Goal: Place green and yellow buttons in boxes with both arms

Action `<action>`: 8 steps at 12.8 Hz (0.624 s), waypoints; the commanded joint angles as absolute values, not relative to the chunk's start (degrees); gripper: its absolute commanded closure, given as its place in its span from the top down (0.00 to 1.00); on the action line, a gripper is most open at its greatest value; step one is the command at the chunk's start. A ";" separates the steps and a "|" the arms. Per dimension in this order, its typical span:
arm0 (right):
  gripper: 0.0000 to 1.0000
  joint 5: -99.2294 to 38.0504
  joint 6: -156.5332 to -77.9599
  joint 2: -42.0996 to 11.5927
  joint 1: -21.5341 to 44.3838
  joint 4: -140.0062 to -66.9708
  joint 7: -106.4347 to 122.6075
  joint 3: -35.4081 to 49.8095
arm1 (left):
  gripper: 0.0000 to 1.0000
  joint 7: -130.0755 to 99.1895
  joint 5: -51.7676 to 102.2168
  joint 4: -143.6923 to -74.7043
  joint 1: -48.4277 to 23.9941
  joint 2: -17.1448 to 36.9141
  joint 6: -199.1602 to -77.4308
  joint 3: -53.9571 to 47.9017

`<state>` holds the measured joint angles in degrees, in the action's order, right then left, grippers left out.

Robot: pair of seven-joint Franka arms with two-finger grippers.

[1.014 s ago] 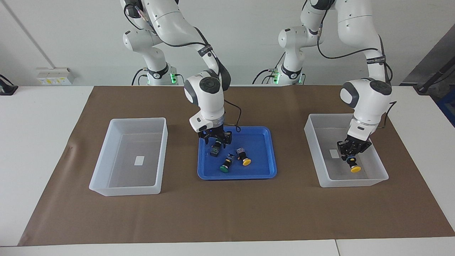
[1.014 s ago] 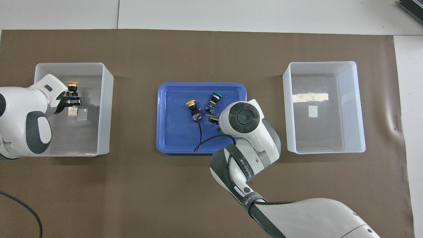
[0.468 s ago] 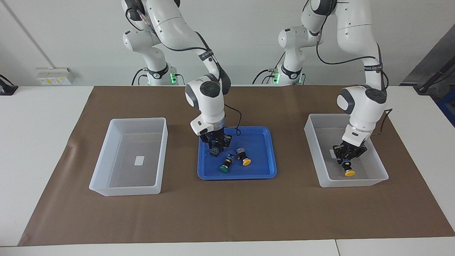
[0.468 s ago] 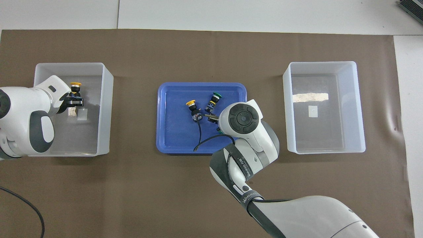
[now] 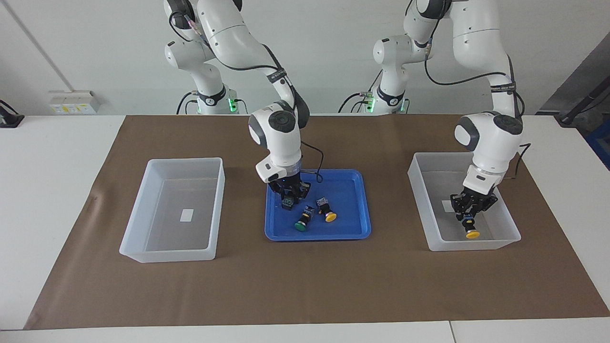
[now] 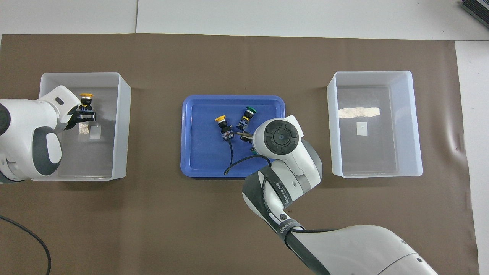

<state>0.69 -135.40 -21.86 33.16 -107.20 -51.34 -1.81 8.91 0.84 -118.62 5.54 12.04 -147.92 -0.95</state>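
Note:
My left gripper [image 5: 471, 212] is low inside the box [image 5: 476, 244] at the left arm's end, and a yellow button [image 5: 471, 229] points its cap away from the robots just under it. The overhead view shows that button [image 6: 86, 97] beside the gripper [image 6: 85, 114]. My right gripper [image 5: 287, 196] is down in the blue tray [image 5: 352, 229], closed around a green button [image 5: 286, 204]; my wrist mostly covers both from above. Loose in the tray, farther from the robots, lie a second green button [image 5: 301, 222] and a yellow button [image 5: 328, 214]. The other box [image 5: 171, 255] holds only its label.
A brown mat [image 5: 305, 286] covers the table under both boxes and the tray. A black cable [image 6: 231, 162] from my right wrist loops over the tray. The white bases of my two arms, with green lights [image 5: 209, 95], stand at the robots' edge.
My left gripper has risen a little in its box and opened above the yellow button. My right gripper has lowered onto the green button and narrowed around it.

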 commanded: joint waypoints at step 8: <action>0.00 0.18 -122.43 -7.82 12.95 -106.79 -17.28 -2.11 | 1.00 -6.99 0.26 -115.75 -5.69 3.69 -130.07 -1.32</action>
